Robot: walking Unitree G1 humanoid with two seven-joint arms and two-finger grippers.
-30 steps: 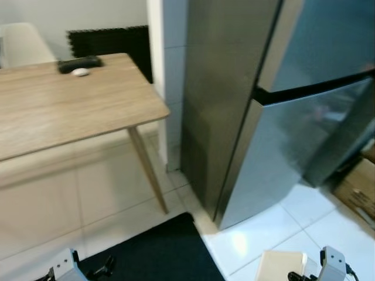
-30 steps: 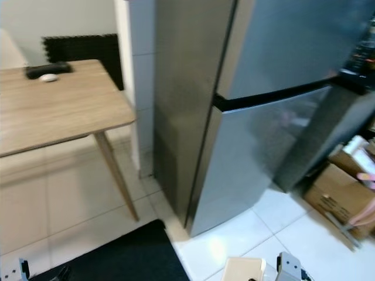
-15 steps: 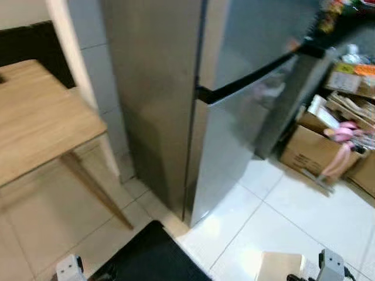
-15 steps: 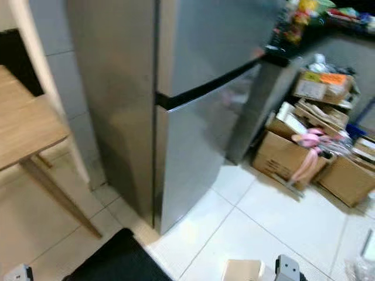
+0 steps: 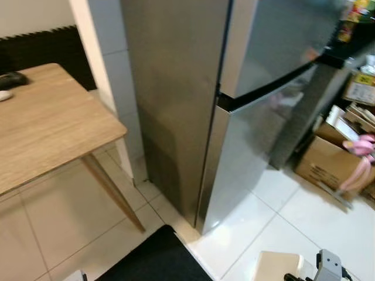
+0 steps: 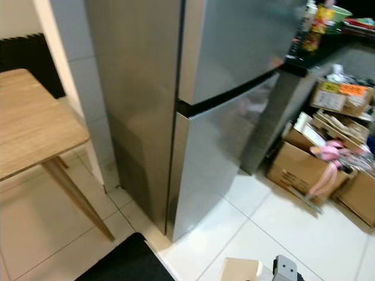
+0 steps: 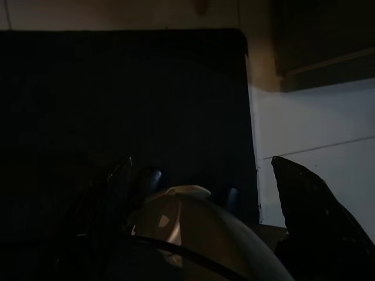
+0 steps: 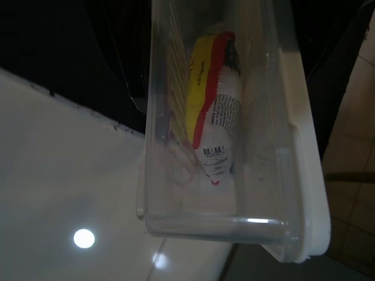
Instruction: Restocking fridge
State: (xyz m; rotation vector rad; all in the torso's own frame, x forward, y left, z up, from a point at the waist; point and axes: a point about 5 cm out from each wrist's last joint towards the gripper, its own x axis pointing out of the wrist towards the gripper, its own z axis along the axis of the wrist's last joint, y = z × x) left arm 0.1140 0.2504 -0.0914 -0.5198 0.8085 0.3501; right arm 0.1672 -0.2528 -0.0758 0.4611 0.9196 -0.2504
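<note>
Facing the steel fridge (image 5: 234, 117), both doors closed, dark seam between upper and lower door plain to see. Right gripper (image 5: 316, 274) low at the frame's bottom edge, carrying a clear plastic bin (image 8: 234, 146) with a cream lid edge; grip point hidden, so cannot tell how far the jaws are parted. Inside the bin, a yellow-and-red packet (image 8: 214, 105), lying lengthwise against one wall, likely kept contained for the walk over. Left arm hanging idle over the black mat (image 7: 117, 93), jaws spread wide, holding nothing. Worktop (image 5: 47, 123) off to the left, cardboard boxes (image 6: 299, 164) beside the fridge. Door probably next.
</note>
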